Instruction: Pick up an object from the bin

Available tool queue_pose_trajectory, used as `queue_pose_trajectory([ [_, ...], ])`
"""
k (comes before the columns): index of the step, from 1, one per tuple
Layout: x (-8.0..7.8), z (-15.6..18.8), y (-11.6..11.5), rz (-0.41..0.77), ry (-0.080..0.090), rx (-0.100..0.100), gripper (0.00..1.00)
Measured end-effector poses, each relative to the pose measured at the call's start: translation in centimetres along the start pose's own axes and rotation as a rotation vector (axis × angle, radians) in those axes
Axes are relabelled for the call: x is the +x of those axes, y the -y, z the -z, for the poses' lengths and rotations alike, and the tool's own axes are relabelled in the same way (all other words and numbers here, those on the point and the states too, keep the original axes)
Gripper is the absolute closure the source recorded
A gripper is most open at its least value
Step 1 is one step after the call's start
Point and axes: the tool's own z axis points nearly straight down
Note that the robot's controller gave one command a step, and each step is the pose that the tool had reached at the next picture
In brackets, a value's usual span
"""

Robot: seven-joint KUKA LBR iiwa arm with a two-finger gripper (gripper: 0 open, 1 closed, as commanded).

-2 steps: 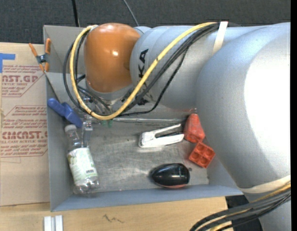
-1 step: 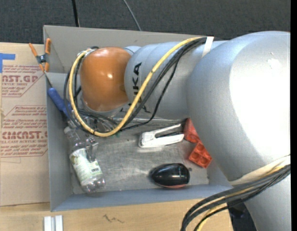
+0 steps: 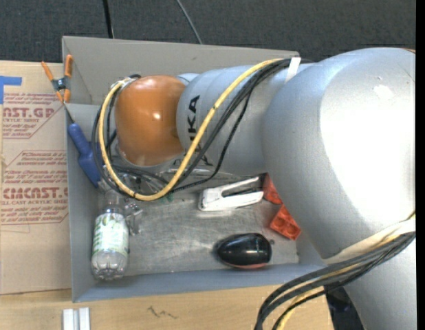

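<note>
arm's orange wrist cover hangs over upper left of bin; jaws hidden under it, can't tell their state. nr it: blue handle, clear bottle, white stapler.

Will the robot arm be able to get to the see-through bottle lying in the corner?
Probably yes. The bottle lies uncovered in a corner of the bin, with nothing on top of it, and the orange end of the arm hangs close by on that side.
</note>
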Motion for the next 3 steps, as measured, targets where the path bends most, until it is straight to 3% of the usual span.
queue_pose_trajectory([
  [1, 1.6, 0.2, -1.2, 0.204, 0.000, -0.002, 0.00],
  [2, 1.7, -1.7, -1.3, 0.320, 0.002, 0.004, 0.00],
  [3, 2.1, -1.5, -1.3, 0.561, 0.038, 0.017, 1.00],
])
